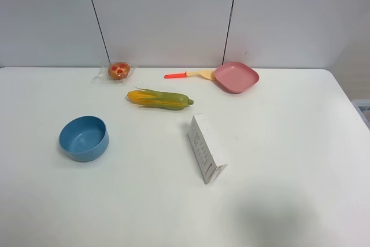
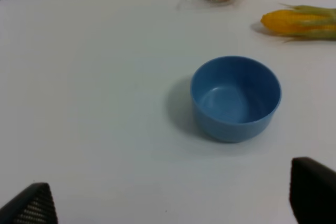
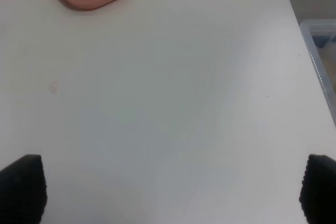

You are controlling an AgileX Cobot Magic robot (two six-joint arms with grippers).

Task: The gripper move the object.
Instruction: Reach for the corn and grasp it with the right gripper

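Note:
The toy corn cob lies on the white table behind the middle, yellow end to the left, green husk to the right. Its yellow end also shows in the left wrist view. No arm shows in the exterior high view. My left gripper is open and empty, its fingertips wide apart, short of the blue bowl. My right gripper is open and empty over bare table, its fingertips wide apart.
A blue bowl stands at the left. A white box lies in the middle. A pink plate and an orange-handled spatula are at the back. A wrapped muffin sits back left. A clear bin stands off the right edge.

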